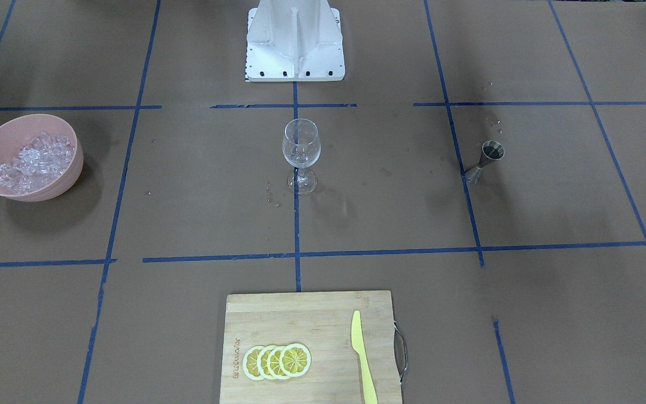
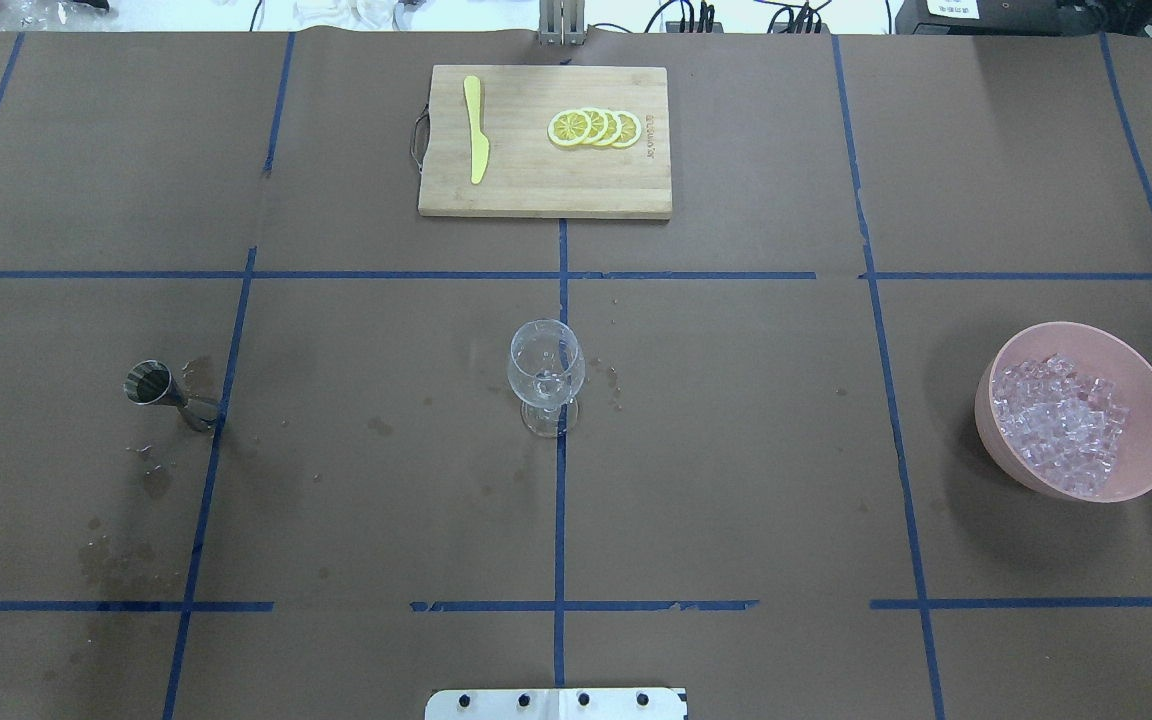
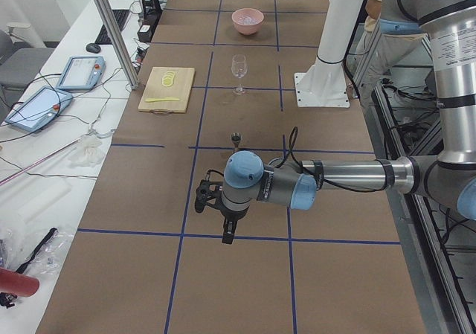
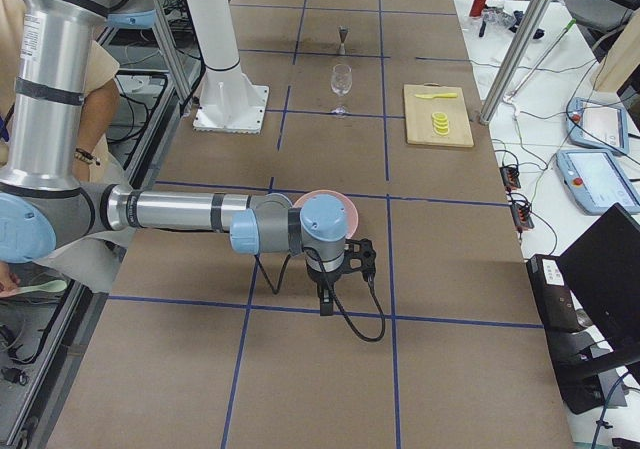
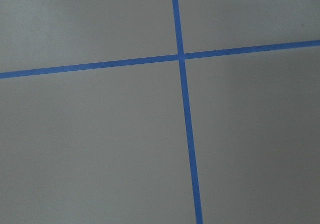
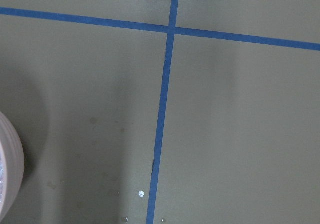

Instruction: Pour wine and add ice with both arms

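A clear wine glass (image 1: 300,148) (image 2: 545,370) stands upright mid-table and looks empty. The ice (image 1: 34,160) (image 2: 1061,420) fills a pink bowl (image 1: 73,168) (image 2: 1151,400). A steel jigger (image 1: 488,157) (image 2: 156,388) stands at the opposite side; whether it holds wine I cannot tell. The left arm (image 3: 335,176) holds my left gripper (image 3: 228,230) high over bare table, well short of the jigger. The right arm (image 4: 180,209) holds my right gripper (image 4: 325,304) just in front of the bowl (image 4: 338,200). From these side views I cannot tell if either gripper is open or shut.
A wooden cutting board (image 2: 526,195) at the far edge carries lemon slices (image 2: 596,128) and a yellow knife (image 2: 477,140). The white pedestal (image 1: 294,42) stands behind the glass. A person (image 4: 95,119) stands beside the robot. The bowl's rim (image 6: 10,169) shows in the right wrist view.
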Robot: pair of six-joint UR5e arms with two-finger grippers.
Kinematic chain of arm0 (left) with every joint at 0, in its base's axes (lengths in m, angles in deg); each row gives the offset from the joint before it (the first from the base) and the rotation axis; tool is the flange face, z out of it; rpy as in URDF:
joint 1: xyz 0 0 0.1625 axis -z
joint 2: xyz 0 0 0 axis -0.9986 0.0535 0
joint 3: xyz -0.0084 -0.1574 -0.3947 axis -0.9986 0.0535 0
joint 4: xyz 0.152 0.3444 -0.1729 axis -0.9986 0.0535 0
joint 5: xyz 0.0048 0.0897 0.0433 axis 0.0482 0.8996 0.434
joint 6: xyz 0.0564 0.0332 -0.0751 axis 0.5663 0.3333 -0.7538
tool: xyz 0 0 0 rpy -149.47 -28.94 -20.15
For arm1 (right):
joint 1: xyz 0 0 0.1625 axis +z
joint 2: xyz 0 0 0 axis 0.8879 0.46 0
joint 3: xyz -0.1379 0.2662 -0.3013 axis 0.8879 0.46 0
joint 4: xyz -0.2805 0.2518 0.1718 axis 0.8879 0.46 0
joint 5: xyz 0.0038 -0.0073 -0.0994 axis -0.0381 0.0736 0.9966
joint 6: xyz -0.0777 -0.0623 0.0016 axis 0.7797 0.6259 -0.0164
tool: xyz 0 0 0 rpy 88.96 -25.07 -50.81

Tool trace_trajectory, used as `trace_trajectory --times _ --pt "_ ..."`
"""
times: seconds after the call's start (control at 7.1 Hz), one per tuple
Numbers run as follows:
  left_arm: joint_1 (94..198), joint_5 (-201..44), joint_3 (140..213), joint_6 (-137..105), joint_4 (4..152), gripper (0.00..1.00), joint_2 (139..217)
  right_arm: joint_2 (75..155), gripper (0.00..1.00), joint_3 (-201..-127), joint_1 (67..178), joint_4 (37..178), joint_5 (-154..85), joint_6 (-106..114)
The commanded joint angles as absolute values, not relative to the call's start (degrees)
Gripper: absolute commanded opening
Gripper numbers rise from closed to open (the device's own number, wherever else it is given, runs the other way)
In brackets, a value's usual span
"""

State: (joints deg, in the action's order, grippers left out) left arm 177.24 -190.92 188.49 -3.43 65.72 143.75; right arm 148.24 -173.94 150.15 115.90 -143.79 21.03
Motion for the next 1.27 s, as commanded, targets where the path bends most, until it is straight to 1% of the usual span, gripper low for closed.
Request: trace_trajectory --times 0.0,0.14,0.42,0.56,0.7,0.84,1.13 --pt "177.28 -190.92 188.89 -3.34 65.76 1.00 143.90 148.24 1.00 -174.22 150.15 115.90 -143.86 21.47" --pt "177.28 -190.83 189.24 -3.43 65.76 1.00 143.90 148.24 1.00 -174.48 150.15 115.90 -143.86 21.64" --pt "177.20 -190.48 188.81 -3.43 71.18 1.00 143.81 148.16 1.00 -174.48 149.89 115.98 -145.43 21.47" --pt "177.28 -190.74 189.50 -3.43 72.87 1.00 144.16 147.46 1.00 -176.22 149.89 115.72 -152.05 21.12" --pt "177.28 -190.91 189.33 -3.52 77.84 1.00 144.86 147.45 1.00 -178.94 149.89 115.81 -153.51 20.94" --pt "177.28 -193.96 188.90 -3.52 83.37 1.00 144.86 144.23 1.00 -178.88 149.89 115.72 -153.53 20.94" --pt "177.28 -199.96 185.66 -3.96 98.11 1.00 144.95 143.41 1.00 -178.70 149.98 115.02 -153.44 19.11"
